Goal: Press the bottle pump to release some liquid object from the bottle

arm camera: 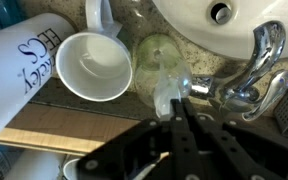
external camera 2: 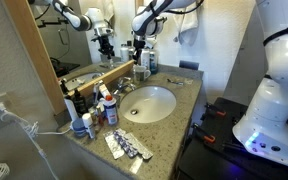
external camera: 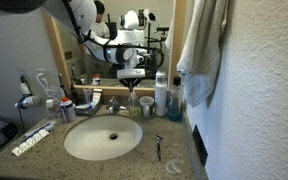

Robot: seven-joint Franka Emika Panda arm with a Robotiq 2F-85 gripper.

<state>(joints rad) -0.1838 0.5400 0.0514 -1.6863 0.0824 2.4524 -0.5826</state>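
The bottle (arm camera: 156, 58) is small and greenish-clear. It stands behind the sink, next to the faucet (arm camera: 256, 62), and shows in both exterior views (external camera: 132, 101) (external camera 2: 141, 73). In the wrist view its pale bottle pump (arm camera: 165, 97) points toward the camera. My gripper (arm camera: 178, 104) is shut, with its black fingers pressed together. The fingertips sit right at the pump head, from above. In both exterior views the gripper (external camera: 132, 78) (external camera 2: 141, 52) hangs straight over the bottle.
A white cup (arm camera: 92, 65) and a tall white-and-blue bottle (arm camera: 24, 70) stand close beside the bottle. The sink basin (external camera: 104, 138) is in front. A towel (external camera: 199, 50) hangs by the wall. A razor (external camera: 159, 147) and blister packs (external camera 2: 129, 147) lie on the counter.
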